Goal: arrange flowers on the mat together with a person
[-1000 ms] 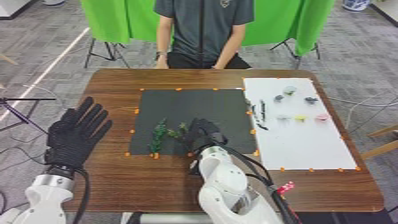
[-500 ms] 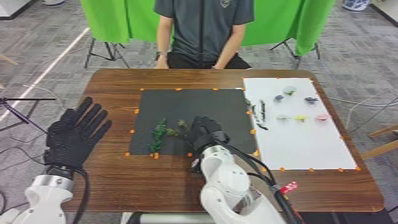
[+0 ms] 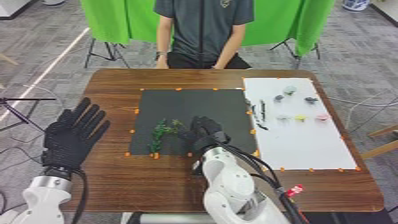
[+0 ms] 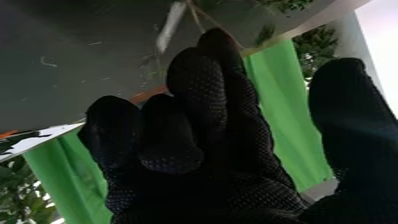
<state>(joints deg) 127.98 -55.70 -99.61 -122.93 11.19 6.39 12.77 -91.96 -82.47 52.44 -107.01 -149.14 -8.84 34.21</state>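
In the head view my right hand [image 3: 208, 132] is low over the black mat [image 3: 191, 102], its thumb side close to a small green sprig [image 3: 175, 123]. A longer green stem [image 3: 158, 136] lies left of that sprig. Seen in the right wrist view, my right hand [image 4: 213, 175] has relaxed, slightly bent fingers, the thumb held apart and nothing between them; a thin pale stem [image 4: 196, 15] passes by the fingertips. My left hand [image 3: 73, 137] is at the table's left side with straight, spread fingers. Small flower heads, among them a yellow one [image 3: 300, 118] and a pink one [image 3: 322, 117], lie on the white mat [image 3: 311, 145].
Dark thin branches [image 3: 259, 113] lie along the white mat's left side. Orange tape pieces mark the edges of both mats on the brown table [image 3: 115, 187]. A green cloth [image 3: 293, 20] hangs behind the table.
My right hand has shifted slightly, and its forearm has swung a little to the right. The small sprig beside it shows a little farther up the mat. The left hand is nearly still.
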